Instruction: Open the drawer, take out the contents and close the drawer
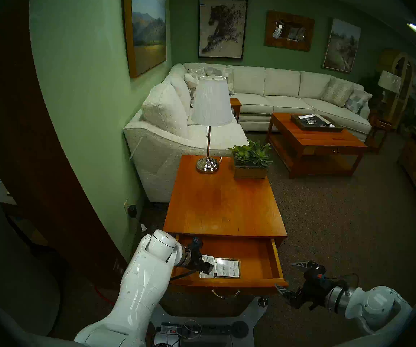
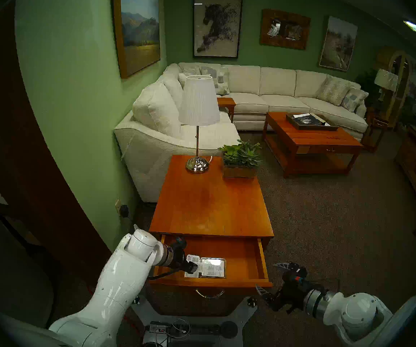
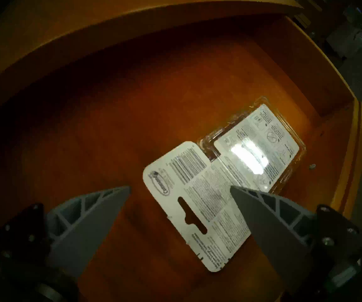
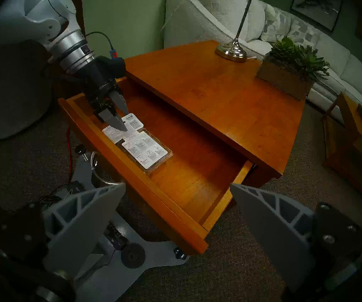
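left gripper [image 3: 180, 189] wide, empty | blister pack [image 3: 221, 186] flat below, tab end between fingers for pinching | drawer [image 4: 175, 221] open | right gripper [image 4: 176, 186] wide, idle aside

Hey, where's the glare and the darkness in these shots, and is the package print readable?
Left wrist view: a white glare patch sits on the blister pack; the drawer floor darkens toward its back, and small print blurs. Right wrist view: the pack's print is too small to read. Head views: dim room, dark fisheye rim, bent walls.
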`<state>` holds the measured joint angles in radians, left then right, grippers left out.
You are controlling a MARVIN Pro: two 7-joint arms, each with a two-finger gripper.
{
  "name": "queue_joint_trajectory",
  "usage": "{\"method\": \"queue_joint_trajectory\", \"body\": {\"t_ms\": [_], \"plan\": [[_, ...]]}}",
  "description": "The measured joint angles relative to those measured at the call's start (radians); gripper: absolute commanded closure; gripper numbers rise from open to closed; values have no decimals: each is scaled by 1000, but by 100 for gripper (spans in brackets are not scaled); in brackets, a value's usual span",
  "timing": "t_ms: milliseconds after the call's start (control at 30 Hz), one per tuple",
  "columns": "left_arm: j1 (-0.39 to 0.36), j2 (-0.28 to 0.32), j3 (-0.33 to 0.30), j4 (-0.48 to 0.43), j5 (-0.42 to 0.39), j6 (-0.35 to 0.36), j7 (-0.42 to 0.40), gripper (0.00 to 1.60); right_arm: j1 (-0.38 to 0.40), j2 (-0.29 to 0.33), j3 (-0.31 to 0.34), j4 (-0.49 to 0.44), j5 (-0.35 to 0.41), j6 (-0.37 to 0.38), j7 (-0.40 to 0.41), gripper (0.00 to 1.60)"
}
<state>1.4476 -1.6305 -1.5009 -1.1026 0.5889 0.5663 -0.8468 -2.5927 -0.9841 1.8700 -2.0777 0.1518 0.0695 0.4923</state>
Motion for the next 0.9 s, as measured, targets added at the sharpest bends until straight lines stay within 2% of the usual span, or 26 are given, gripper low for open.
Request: {"method": "queue_joint_trajectory", "body": {"t_ms": [33, 67, 100, 133, 167, 200, 300, 433, 500, 533, 567, 900], "plan": [[0, 0, 3, 0, -1, -2, 2, 16, 0, 0, 0, 0, 0, 0, 0, 0], [0, 0, 6, -1, -2, -4, 3, 38, 0, 0, 0, 0, 0, 0, 0, 0], [1, 0, 9, -2, -3, -5, 4, 51, 0, 0, 0, 0, 0, 0, 0, 0], [2, 0, 12, -4, -4, -6, 4, 58, 0, 0, 0, 0, 0, 0, 0, 0], [3, 1, 15, -7, -5, -7, 3, 60, 0, 0, 0, 0, 0, 0, 0, 0], [4, 1, 18, -11, -6, -7, 1, 55, 0, 0, 0, 0, 0, 0, 0, 0], [10, 2, 25, -24, -8, -7, -6, 63, 0, 0, 0, 0, 0, 0, 0, 0], [22, 5, 34, -49, -10, -7, -17, 90, 0, 1, 0, 0, 1, 0, 0, 0], [26, 7, 35, -58, -10, -7, -21, 122, 0, 1, 0, 0, 1, 0, 0, 0], [28, 7, 35, -61, -10, -7, -22, 152, 0, 1, 0, 0, 1, 0, 0, 0], [31, 8, 35, -68, -10, -7, -26, 160, 0, 1, 0, -1, 1, 0, 0, 0], [56, 28, 30, -138, -18, -8, -68, 160, 0, 1, 0, -1, 1, 0, 0, 0]]}}
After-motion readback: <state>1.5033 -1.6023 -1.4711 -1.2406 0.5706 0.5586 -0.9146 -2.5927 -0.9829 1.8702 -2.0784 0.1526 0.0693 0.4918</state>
